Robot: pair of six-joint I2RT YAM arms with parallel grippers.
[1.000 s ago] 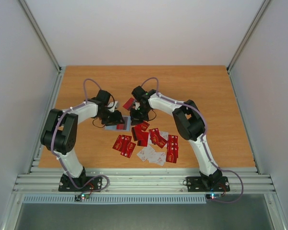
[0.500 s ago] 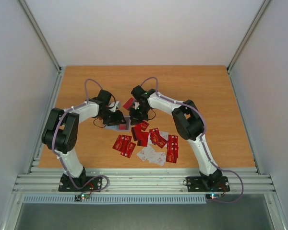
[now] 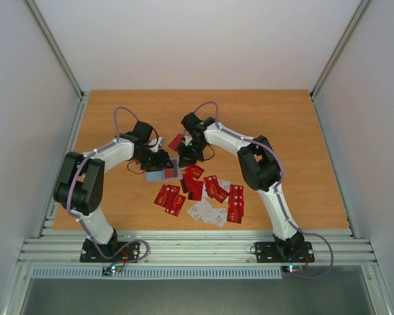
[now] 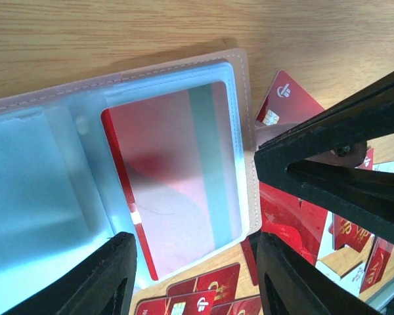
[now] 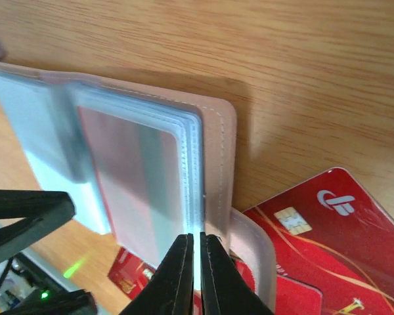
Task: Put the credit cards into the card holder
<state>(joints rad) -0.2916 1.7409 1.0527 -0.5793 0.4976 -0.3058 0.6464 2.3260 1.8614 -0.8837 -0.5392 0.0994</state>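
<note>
Card holder (image 4: 243,131) lies open on table (image 3: 282,131), red card (image 4: 164,184) sleeved. Left gripper (image 4: 196,262) half-open astride it, empty; right gripper (image 5: 196,262) closed at its sleeve edge, possibly pinching. Loose credit cards (image 3: 213,190) crowd alongside.

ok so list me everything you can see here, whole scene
table: 1, wood brown, under everything
walls: white panels, on three sides of the table
rail: 1, silver metal, along the near edge
card holder: 1, tan cover with clear sleeves, lying open between the two grippers
card in holder: 1, red, inside the top clear sleeve
loose credit cards: many, overlapping, mostly red and a few white, on the table just nearer than the holder
lone card: 1, red, behind the grippers
left arm, right arm: 2, white and black, bolted at the near edge
left gripper: 1, black, fingers apart over the holder
right gripper: 1, black, shut at the sleeves' edge
</note>
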